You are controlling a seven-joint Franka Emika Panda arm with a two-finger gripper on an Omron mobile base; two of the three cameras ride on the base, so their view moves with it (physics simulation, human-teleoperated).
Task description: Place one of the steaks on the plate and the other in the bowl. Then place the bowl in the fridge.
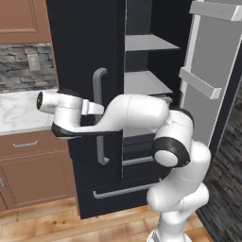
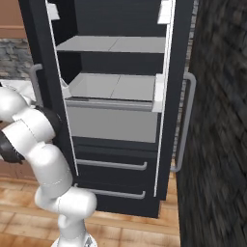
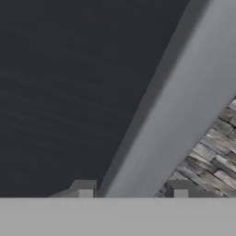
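The gripper (image 3: 131, 189) stands part-open, fingertips (image 3: 84, 188) straddling the grey handle (image 3: 175, 115) of the fridge (image 1: 85, 56); contact cannot be confirmed. In the left base view the arm hides the gripper against the left door; the right door stands open.

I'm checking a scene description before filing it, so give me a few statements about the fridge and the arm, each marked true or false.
1. The right door of the fridge stands open. True.
2. A bowl sits on a fridge shelf. False: the shelves in view hold nothing.
3. In the hand view, the grey door handle runs between the gripper fingertips. True.
4. The fridge's left door is open too. False: it is shut, with the arm across it.
5. The drawers at the bottom are pulled out. False: both are pushed in.
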